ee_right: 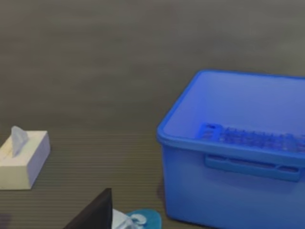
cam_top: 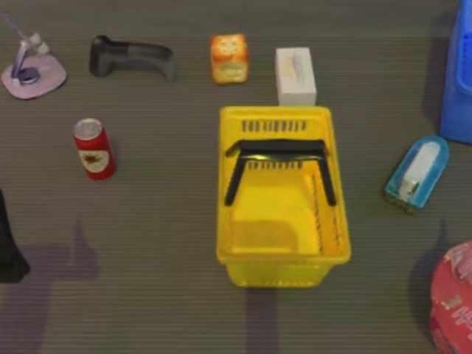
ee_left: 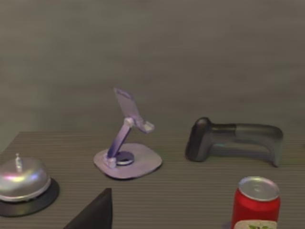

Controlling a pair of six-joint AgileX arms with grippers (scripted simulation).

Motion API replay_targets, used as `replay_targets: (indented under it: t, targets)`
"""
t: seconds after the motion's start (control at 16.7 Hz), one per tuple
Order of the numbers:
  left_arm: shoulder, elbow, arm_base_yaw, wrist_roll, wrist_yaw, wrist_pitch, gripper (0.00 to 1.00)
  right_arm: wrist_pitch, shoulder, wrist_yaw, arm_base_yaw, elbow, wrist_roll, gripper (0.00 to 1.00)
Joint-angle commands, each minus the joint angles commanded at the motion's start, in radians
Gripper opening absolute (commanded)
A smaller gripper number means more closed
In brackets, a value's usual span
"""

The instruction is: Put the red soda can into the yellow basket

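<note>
While the red soda can (cam_top: pixel 94 149) stands upright left of the empty yellow basket (cam_top: pixel 282 253), nothing is done.
Left arm (cam_top: pixel 10 243) parked at left edge; neither gripper's finger state can be told.

In the top view, a dark part of the left arm (cam_top: pixel 10 247) was cut off by the left edge, its gripper out of sight. The blue bin (cam_top: pixel 459 81) and the red container (cam_top: pixel 452 299) were cropped at the right edge. In the left wrist view the can (ee_left: pixel 256 204) ran off the bottom. The basket's (cam_top: pixel 274 118) handles hid part of its floor.
</note>
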Motion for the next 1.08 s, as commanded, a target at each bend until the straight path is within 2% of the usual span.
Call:
replay_targets:
  t: [0.24, 0.48, 0.72, 1.08]
  targets:
    - [0.030, 0.030, -0.007, 0.014, 0.004, -0.022, 1.00, 0.000, 0.000, 0.000, 0.000, 0.000, 0.000, 1.00]
    - [0.218, 0.213, -0.032, 0.085, 0.015, -0.147, 1.00, 0.000, 0.000, 0.000, 0.000, 0.000, 0.000, 1.00]
    - [0.565, 0.523, -0.057, 0.190, 0.017, -0.345, 1.00, 0.000, 0.000, 0.000, 0.000, 0.000, 0.000, 1.00]
    - [1.236, 1.102, -0.087, 0.373, 0.009, -0.703, 1.00, 0.000, 0.000, 0.000, 0.000, 0.000, 0.000, 1.00]
